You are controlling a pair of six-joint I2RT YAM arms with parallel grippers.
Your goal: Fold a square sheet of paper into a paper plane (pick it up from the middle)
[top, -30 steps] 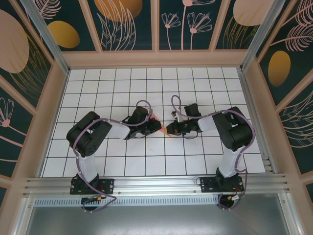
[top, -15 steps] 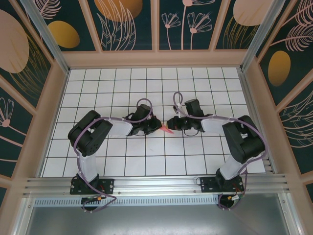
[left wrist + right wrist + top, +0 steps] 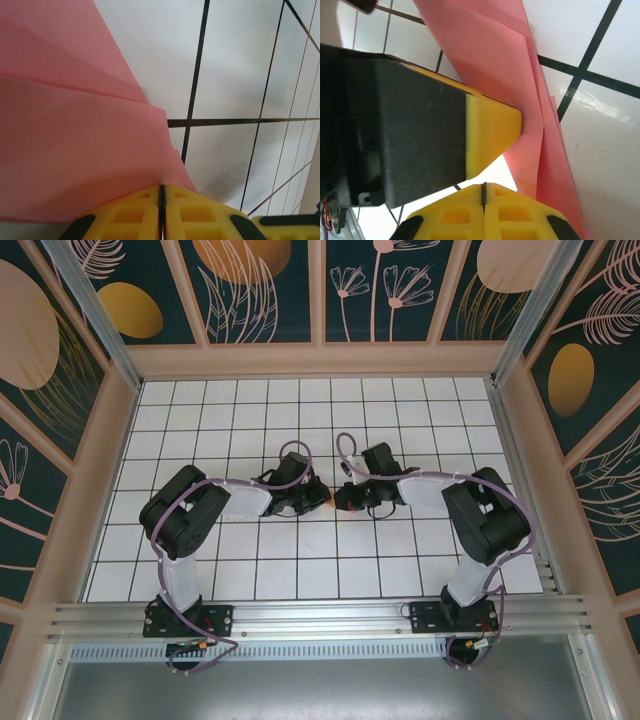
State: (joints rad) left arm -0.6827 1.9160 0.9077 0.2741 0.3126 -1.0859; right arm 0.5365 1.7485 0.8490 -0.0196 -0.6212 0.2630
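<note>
The left claw (image 3: 161,192) was seen with its yellow fingers pressed together. The paper plane (image 3: 75,150), a salmon-pink stack of folded layers, ran straight into their seam, so it was judged to be clamped there. The right claw (image 3: 483,192) was likewise closed, finger against finger. The pink layers passed just beside its right finger, but whether an edge was nipped could not be told from so close a view. In the right wrist view, the wedge-shaped tip of the left claw was seen touching the paper, near the right claw. From above, the two claws were met almost tip to tip near the middle of the white gridded tabletop (image 3: 300,570), with a sliver of pink seen between them.

The step in hand was judged to be the setting of a crease in a partly folded plane. It would be done well if one claw were used as a fixed anchor and the other were drawn along the fold line without any tug across it. The layers should be kept edge to edge, since thin paper is easily skewed or torn. With the fingers so near, a collision should be guarded against.
</note>
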